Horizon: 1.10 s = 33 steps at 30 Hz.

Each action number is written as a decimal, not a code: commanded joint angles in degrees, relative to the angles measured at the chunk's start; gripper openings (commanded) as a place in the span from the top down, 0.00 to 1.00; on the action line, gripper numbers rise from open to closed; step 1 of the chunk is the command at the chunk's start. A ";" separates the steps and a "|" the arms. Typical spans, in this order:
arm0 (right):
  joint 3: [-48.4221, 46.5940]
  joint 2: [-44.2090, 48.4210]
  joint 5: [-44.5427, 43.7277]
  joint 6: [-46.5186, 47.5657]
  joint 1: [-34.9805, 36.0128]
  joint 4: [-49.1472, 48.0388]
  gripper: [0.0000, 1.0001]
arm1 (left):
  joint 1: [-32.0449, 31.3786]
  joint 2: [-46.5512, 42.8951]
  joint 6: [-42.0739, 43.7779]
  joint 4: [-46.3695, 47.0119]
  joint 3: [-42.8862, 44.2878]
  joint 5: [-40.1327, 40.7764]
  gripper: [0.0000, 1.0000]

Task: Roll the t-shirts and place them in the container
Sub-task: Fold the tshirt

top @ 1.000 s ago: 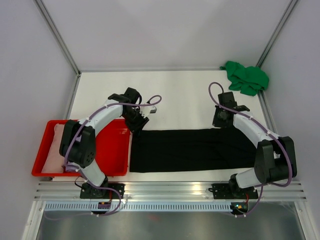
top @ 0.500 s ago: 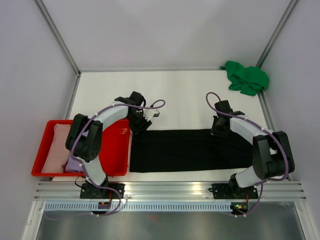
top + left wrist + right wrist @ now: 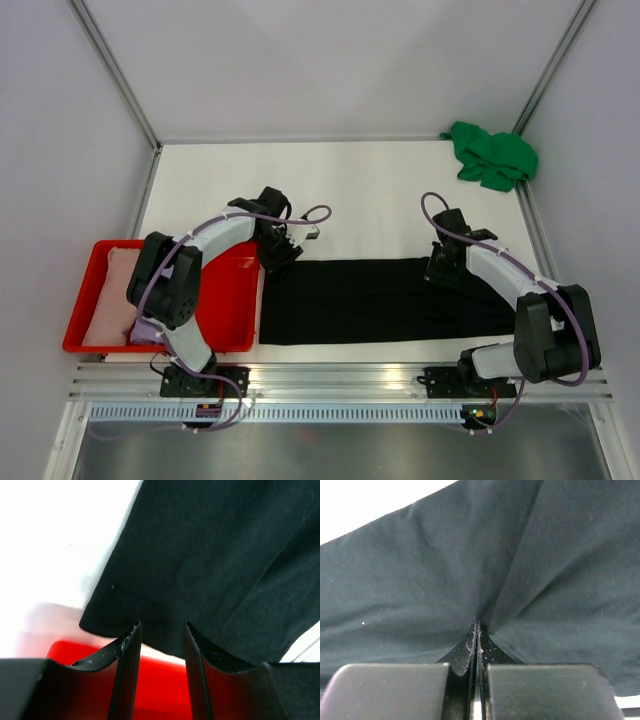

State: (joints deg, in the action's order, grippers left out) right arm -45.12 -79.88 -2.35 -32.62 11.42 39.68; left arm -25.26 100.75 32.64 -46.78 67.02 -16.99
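A large black t-shirt (image 3: 380,300) lies flat as a long strip across the near half of the table. My left gripper (image 3: 277,252) hovers at its far left corner, open, with nothing between the fingers; in the left wrist view the gripper (image 3: 161,627) points at the shirt's corner (image 3: 210,555). My right gripper (image 3: 441,270) sits on the shirt, in from its far edge, right of centre. In the right wrist view it (image 3: 478,625) is shut, and the black cloth (image 3: 420,580) puckers into its tips. A green t-shirt (image 3: 492,155) lies crumpled at the far right corner.
A red tray (image 3: 225,295) stands left of the black shirt, holding a pale pink t-shirt (image 3: 112,300) and a lavender one (image 3: 148,328). The tray's red floor (image 3: 160,690) shows under my left fingers. Frame posts rise at the table's back corners.
The left gripper has lowered slightly over the shirt's far left corner. The right gripper has come nearer, from beyond the far edge onto the cloth.
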 commanded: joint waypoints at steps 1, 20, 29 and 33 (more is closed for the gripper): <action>0.56 2.97 -0.46 -2.01 0.27 3.03 1.00 | -0.40 -2.58 2.51 -2.08 -1.19 1.26 0.56; -15.08 -1.95 -12.59 4.49 -9.57 8.58 0.51 | -1.02 -2.93 -1.09 -2.61 1.27 0.91 0.56; -14.55 -6.43 -8.27 0.37 -7.40 4.53 0.44 | -1.46 -2.75 -3.11 -2.61 1.71 -1.02 0.55; -13.06 -7.57 -12.58 -2.00 -1.85 4.79 0.40 | -1.46 -2.93 -2.67 -2.52 1.18 -0.85 0.55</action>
State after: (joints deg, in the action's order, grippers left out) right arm -58.59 -86.96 -11.75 -31.83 6.46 44.95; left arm -26.48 99.63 31.31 -49.19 66.85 -16.60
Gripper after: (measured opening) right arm 0.593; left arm 0.446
